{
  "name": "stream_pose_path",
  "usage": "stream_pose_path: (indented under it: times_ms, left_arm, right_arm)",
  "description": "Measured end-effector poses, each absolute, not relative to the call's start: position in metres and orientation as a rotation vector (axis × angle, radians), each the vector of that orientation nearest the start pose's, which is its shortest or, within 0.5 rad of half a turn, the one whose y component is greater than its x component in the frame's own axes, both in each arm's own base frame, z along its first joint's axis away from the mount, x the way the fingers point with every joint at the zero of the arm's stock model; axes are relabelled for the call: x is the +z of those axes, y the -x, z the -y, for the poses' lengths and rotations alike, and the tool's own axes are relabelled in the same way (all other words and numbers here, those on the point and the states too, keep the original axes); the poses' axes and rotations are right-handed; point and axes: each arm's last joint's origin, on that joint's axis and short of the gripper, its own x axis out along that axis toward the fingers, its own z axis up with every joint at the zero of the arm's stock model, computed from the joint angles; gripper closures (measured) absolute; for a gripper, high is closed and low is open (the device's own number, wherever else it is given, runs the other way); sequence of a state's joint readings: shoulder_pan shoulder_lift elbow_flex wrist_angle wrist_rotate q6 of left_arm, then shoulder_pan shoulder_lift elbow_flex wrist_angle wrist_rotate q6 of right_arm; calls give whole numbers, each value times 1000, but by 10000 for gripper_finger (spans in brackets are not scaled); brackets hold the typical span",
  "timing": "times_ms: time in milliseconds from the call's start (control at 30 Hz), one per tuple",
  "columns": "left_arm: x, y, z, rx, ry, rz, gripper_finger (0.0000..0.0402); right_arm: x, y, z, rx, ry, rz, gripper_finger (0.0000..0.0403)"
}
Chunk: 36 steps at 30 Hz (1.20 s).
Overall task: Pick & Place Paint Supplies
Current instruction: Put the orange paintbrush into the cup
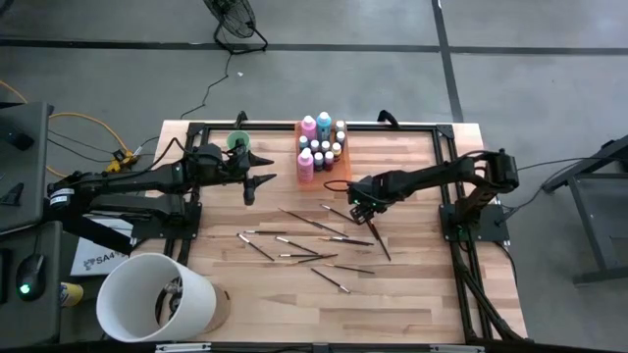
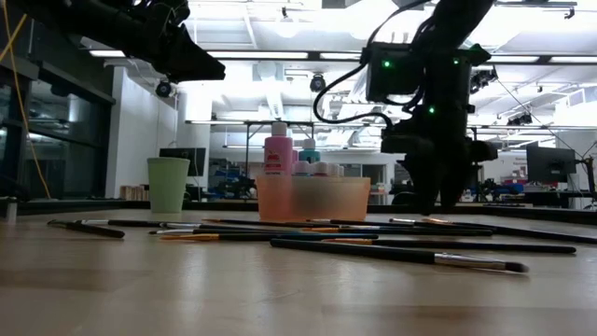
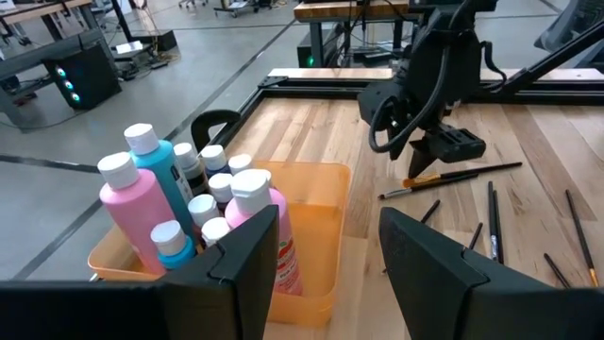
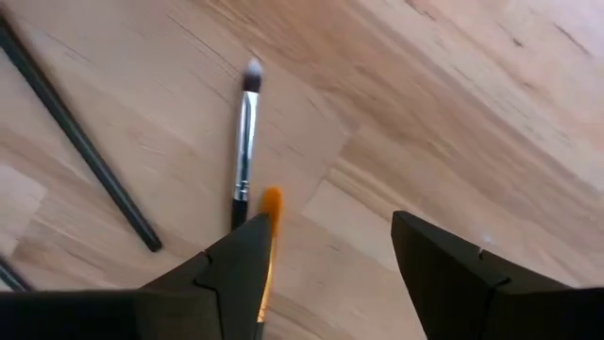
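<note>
Both end effectors, left [image 1: 257, 182] and right [image 1: 365, 211], gape empty; bottle [image 3: 142, 222] labels unreadable.

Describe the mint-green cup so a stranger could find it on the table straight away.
Start at the translucent orange tray of paint bottles at the far edge of the wooden table. Look along that edge toward the left arm's side: the mint-green cup stands upright there, apart from the tray. It is the only green, open-topped container, and the brushes lie nearer the middle.
</note>
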<state>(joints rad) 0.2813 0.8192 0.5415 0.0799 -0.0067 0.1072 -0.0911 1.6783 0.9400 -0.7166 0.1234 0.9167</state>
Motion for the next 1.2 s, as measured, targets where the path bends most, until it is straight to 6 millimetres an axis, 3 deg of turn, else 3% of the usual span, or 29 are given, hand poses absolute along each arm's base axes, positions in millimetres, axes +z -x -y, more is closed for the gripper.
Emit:
stream_pose_path:
  times_ms: [1200]
  left_arm:
    - [268, -179, -52, 276, -79, -212, 222]
  right_arm:
    - [137, -282, 26, -785, -758, -1269, 189]
